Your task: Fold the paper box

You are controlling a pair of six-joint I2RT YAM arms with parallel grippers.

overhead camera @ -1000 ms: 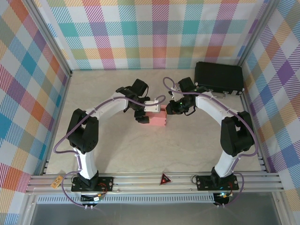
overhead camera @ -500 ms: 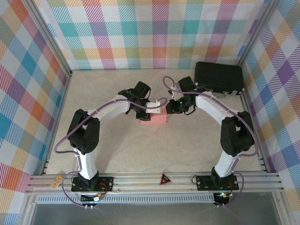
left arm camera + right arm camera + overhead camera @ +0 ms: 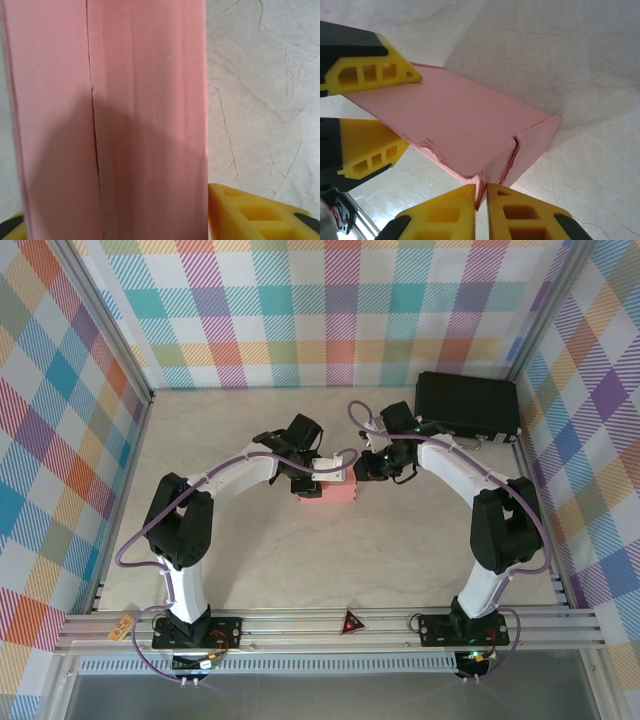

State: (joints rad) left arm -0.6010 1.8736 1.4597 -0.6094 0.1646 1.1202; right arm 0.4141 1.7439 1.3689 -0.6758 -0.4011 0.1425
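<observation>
The paper box (image 3: pixel 333 492) is a small salmon-pink folded box lying mid-table between both arms. My left gripper (image 3: pixel 308 480) holds its left end: in the left wrist view the pink card (image 3: pixel 115 120) spans the whole gap and one yellow finger (image 3: pixel 240 215) presses against its right edge. The right wrist view shows that gripper's two fingers (image 3: pixel 370 75) straddling the far end of the box (image 3: pixel 465 120). My right gripper (image 3: pixel 481 192) is shut on a crumpled corner flap at the box's near end, and it stands at the box's right end (image 3: pixel 362 472) in the top view.
A larger black case (image 3: pixel 467 407) lies at the back right, just behind the right arm. Checked walls enclose the marble tabletop (image 3: pixel 300 570) on three sides. Open table lies in front of the box and to the far left.
My left gripper has slid onto the box's left end and narrowed its jaws against it. The box shifted slightly toward the back. The right gripper tightened a little on the corner.
</observation>
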